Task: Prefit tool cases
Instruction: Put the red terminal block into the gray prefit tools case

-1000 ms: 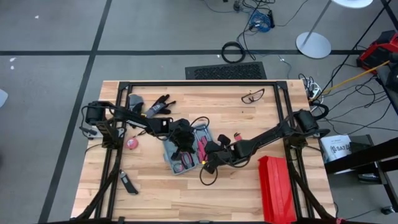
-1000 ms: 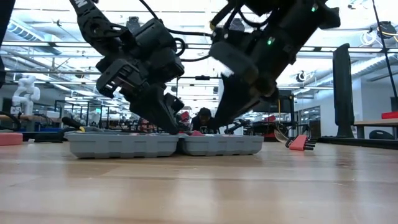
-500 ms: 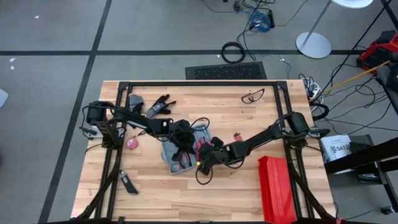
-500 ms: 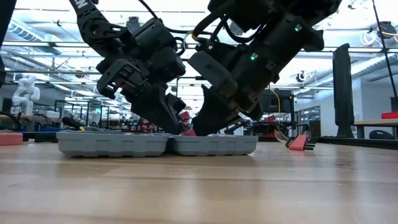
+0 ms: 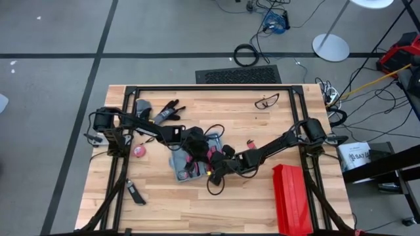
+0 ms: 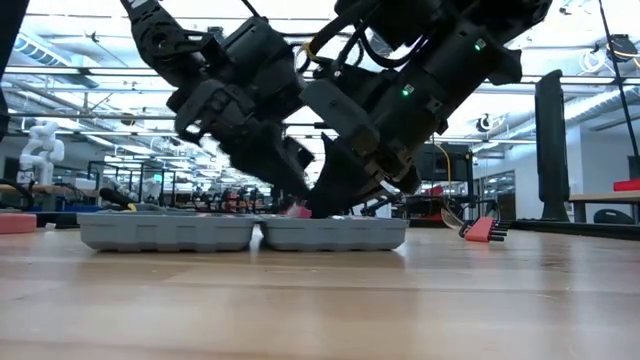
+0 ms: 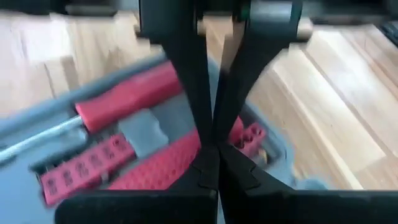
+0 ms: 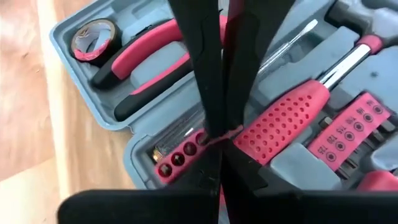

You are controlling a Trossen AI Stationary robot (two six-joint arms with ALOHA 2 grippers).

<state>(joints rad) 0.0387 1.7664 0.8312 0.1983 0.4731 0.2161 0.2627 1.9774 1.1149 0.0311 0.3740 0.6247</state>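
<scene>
Blue-grey plastic is what we see first: the tool case (image 5: 190,162) lies open and flat near the centre of the wooden tabletop (image 5: 262,131), its two halves side by side and holding red-handled tools in moulded slots. Both arms reach in over it. The left claw (image 7: 211,149) comes from nine o'clock and hangs over the case with its fingers pressed together, gripping nothing that we can make out. The right claw (image 8: 217,134) comes from three o'clock, its fingers likewise closed, their tips down among the tools by a dotted red handle (image 8: 280,121); we cannot tell whether they pinch anything. A long red box (image 5: 291,196) sits toward five o'clock, well apart, and a pair of safety glasses (image 5: 266,100) lies toward one o'clock. We judge the case stiff and fairly light, smooth enough to slide on the wood. Its rim or outer wall looks like the best place to hold it.
</scene>
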